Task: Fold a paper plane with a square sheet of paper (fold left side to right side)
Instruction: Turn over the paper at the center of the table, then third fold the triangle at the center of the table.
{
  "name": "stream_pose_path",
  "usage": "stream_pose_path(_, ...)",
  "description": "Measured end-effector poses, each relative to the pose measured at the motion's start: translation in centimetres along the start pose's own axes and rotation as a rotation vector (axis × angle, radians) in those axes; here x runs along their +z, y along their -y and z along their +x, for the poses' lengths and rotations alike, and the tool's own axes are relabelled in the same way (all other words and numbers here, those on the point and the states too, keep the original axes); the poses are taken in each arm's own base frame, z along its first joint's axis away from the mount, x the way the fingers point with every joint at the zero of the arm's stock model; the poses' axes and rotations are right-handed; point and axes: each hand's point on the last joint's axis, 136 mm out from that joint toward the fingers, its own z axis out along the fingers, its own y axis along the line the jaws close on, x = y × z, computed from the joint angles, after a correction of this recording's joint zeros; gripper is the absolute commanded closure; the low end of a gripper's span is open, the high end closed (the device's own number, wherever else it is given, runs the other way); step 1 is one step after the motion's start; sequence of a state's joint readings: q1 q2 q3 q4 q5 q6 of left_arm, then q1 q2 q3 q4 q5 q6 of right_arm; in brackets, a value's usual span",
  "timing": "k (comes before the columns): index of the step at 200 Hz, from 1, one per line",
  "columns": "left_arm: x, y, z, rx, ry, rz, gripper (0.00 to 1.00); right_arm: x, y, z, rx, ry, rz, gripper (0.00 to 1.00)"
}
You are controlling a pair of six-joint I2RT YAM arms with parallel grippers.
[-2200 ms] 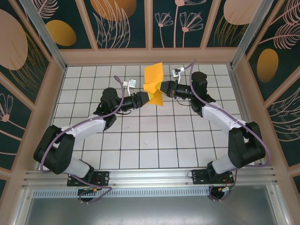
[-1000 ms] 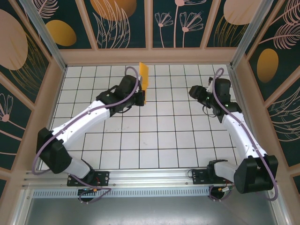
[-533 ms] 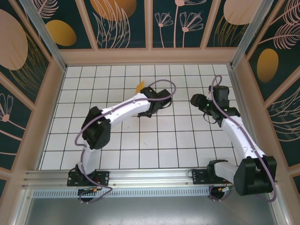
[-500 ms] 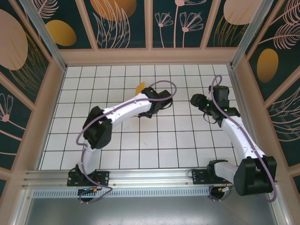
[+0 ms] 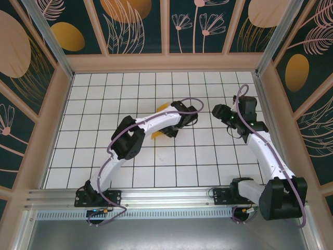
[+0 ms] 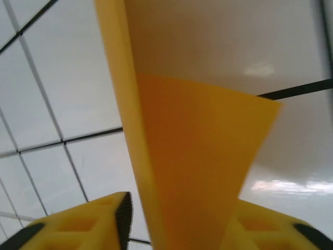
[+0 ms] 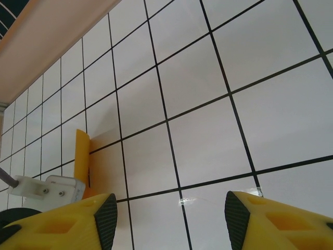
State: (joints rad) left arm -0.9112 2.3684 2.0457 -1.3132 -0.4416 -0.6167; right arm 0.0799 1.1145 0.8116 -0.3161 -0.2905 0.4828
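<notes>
1. Glossy white tiled table (image 5: 104, 156) with a thin black grid.
2. Square sheet of paper (image 6: 197, 172): smooth orange-yellow, folded and creased. It stands on edge mid-table, at 9 o'clock from the right gripper (image 7: 166, 208).
3. Left gripper (image 6: 182, 219): chunky yellow fingers apart, paper loose between them.
4. Right gripper: fingers apart, holding nothing.

a robot lab test cell: tiled floor (image 5: 78, 104), floral wall panels (image 5: 130, 26), aluminium mounting rail (image 5: 166, 195).

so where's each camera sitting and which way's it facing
top external: above and behind the bases, looking down on the table; both arms show
left wrist: on the left arm, facing tiles; orange paper between its fingers
right wrist: on the right arm, looking low across tiles; its fingers below
shared: all three see the paper
</notes>
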Motion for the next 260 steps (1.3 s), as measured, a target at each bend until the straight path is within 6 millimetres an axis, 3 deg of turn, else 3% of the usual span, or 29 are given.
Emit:
stream_pose_path(26, -2.6, 2.1, -2.7, -0.014, 0.063, 0.140, 0.27, -0.3, 0.5, 0.2, 0.007, -0.019, 0.017, 0.35)
stream_pose_path(61, -6.6, 4.0, -5.6, -0.031, 0.156, 0.366, 0.22, -0.1, -0.6, 0.4, -0.006, -0.055, -0.032, 0.35)
stream_pose_path(80, -7.4, 2.9, -5.4, -0.055, 0.171, 0.461, 0.22, 1.1, -1.8, 1.5, -0.021, -0.108, -0.079, 0.35)
stream_pose_path(92, -7.6, 0.8, -5.1, -0.097, 0.180, 0.517, 0.20, 2.1, -3.1, 2.7, -0.040, -0.152, -0.117, 0.35)
stream_pose_path(133, -6.8, -9.4, -4.7, -0.369, 0.322, 0.732, 0.15, 7.7, -8.3, 6.8, -0.112, -0.313, -0.196, 0.36)
stream_pose_path(151, -5.9, -11.9, -4.1, -0.463, 0.378, 0.806, 0.14, 10.4, -10.2, 7.9, -0.143, -0.360, -0.202, 0.36)
stream_pose_path(172, -4.3, -12.5, -3.3, -0.519, 0.403, 0.881, 0.14, 13.5, -12.4, 8.5, -0.181, -0.380, -0.206, 0.36)
stream_pose_path(198, -2.0, -11.7, -2.2, -0.555, 0.386, 0.953, 0.15, 17.2, -14.3, 9.3, -0.209, -0.402, -0.209, 0.36)
stream_pose_path(227, -0.8, -11.2, -1.4, -0.577, 0.370, 1.006, 0.17, 20.6, -14.3, 10.3, -0.219, -0.431, -0.186, 0.37)
stream_pose_path(260, -1.2, -10.8, -2.3, -0.570, 0.401, 1.062, 0.21, 23.0, -13.1, 11.3, -0.222, -0.467, -0.145, 0.37)
